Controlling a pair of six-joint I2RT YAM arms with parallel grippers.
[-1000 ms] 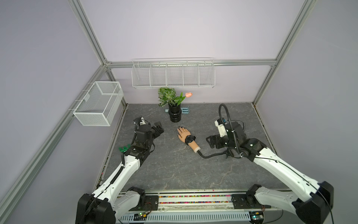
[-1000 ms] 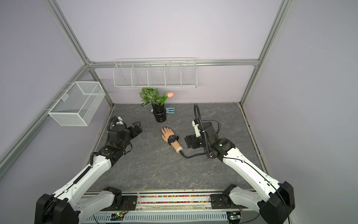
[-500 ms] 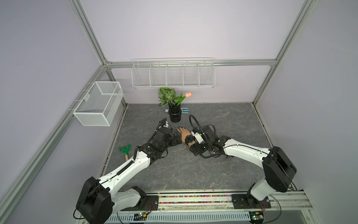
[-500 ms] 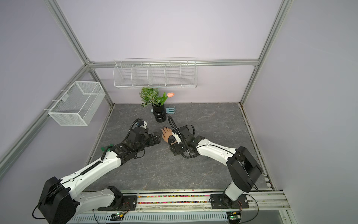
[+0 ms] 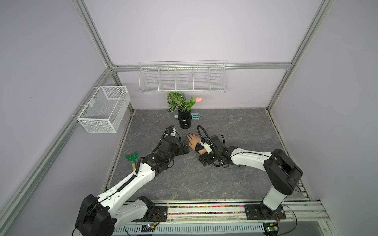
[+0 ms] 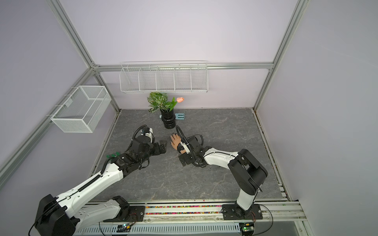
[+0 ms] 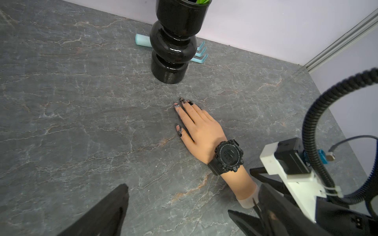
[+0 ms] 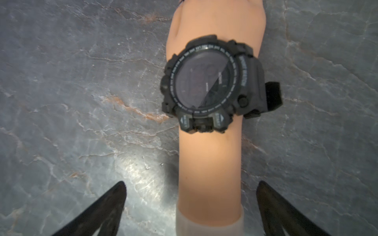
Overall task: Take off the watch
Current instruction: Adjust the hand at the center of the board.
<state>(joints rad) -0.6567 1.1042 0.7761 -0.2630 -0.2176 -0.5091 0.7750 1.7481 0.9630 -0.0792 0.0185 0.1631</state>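
Observation:
The black watch (image 5: 198, 146) (image 6: 180, 147) (image 7: 228, 156) (image 8: 204, 81) is strapped round the wrist of a skin-coloured mannequin hand (image 5: 192, 140) (image 7: 201, 126) lying flat on the grey table. My right gripper (image 5: 203, 152) (image 6: 185, 152) (image 8: 191, 182) is open. Its two fingers stand either side of the forearm just behind the watch, with a gap on each side. My left gripper (image 5: 186, 148) (image 6: 163, 147) (image 7: 177, 199) is open and empty, well above the table. It points at the hand from the thumb side, a short way off.
A black ribbed vase (image 5: 184, 121) (image 7: 173, 47) with a plant stands just beyond the fingertips, a light blue rake (image 5: 196, 116) behind it. A green rake (image 5: 132, 157) lies by the left edge. A wire basket (image 5: 104, 108) and a wire shelf (image 5: 183, 77) hang on the walls.
Both arms have swung in from the sides to the mannequin hand. The right gripper now straddles the forearm, and the left gripper has come up beside the hand.

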